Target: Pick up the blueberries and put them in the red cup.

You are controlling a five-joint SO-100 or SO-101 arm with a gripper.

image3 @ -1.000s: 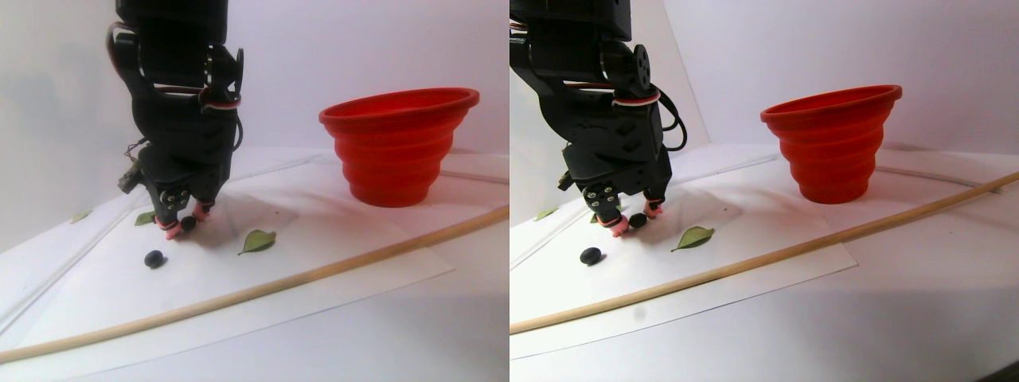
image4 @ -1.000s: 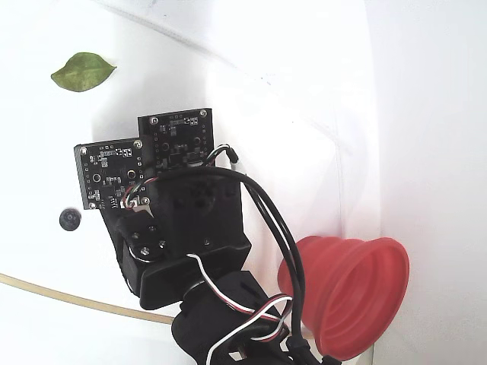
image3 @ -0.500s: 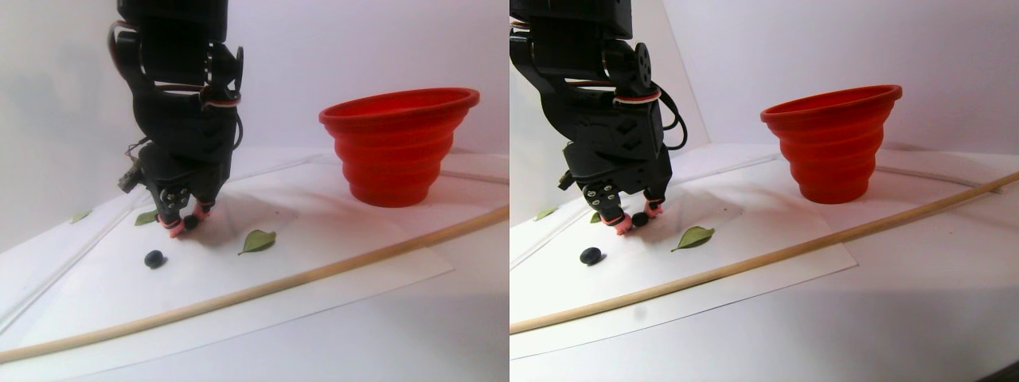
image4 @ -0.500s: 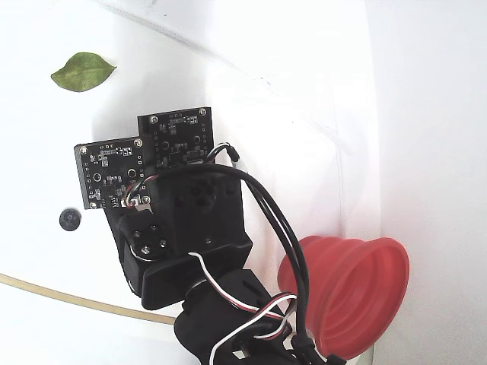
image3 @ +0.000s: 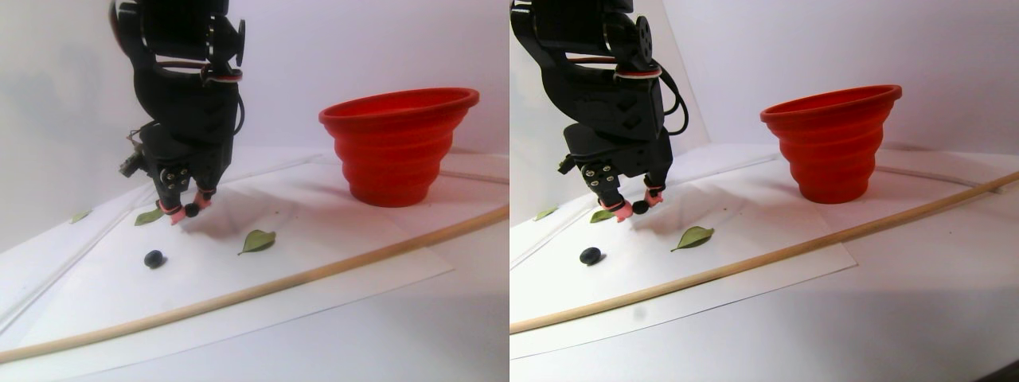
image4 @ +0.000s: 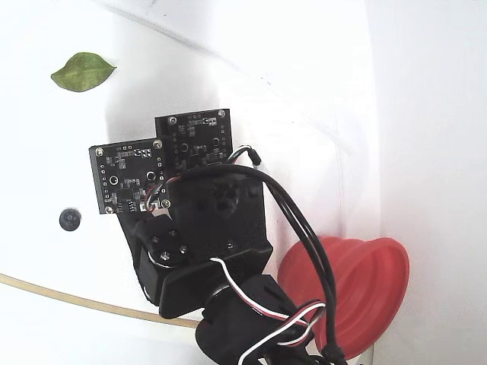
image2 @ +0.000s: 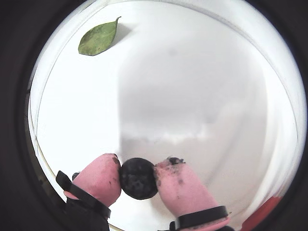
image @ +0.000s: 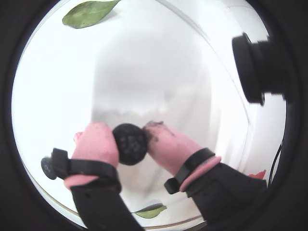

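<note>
Pink-tipped fingers [image: 98,142] of the tool [image: 130,143] are clamped on one blueberry [image: 130,144], pressing it from both sides; both wrist views show the dark berry [image2: 138,178] squeezed between the pads, with dark smears on the right-hand pad. In the stereo pair view the tool [image3: 185,210] hangs clear of the white paper sheet [image3: 334,247], its shadow lying on the sheet beneath, and the held berry [image3: 191,209] is off the surface.

Taking the red cup [image3: 398,143] as the landmark: the tool is well to its left in the stereo pair view, about level with the cup's base. A second blueberry [image3: 154,258] lies loose on the sheet, farther left of the cup and nearer the camera than the tool; the fixed view shows it [image4: 69,220] left of the arm's two circuit boards [image4: 163,160]. A green leaf [image3: 258,240] lies between the tool and the cup, on the near side; another leaf [image3: 148,216] sits just behind the tool, away from the cup. A long wooden stick [image3: 263,286] runs across the counter [image3: 398,334] in front of the cup, over the sheet's near edge. The cup stands upright, rim up, on the sheet's far right part. No legible writing shows on the boards or the cup.
</note>
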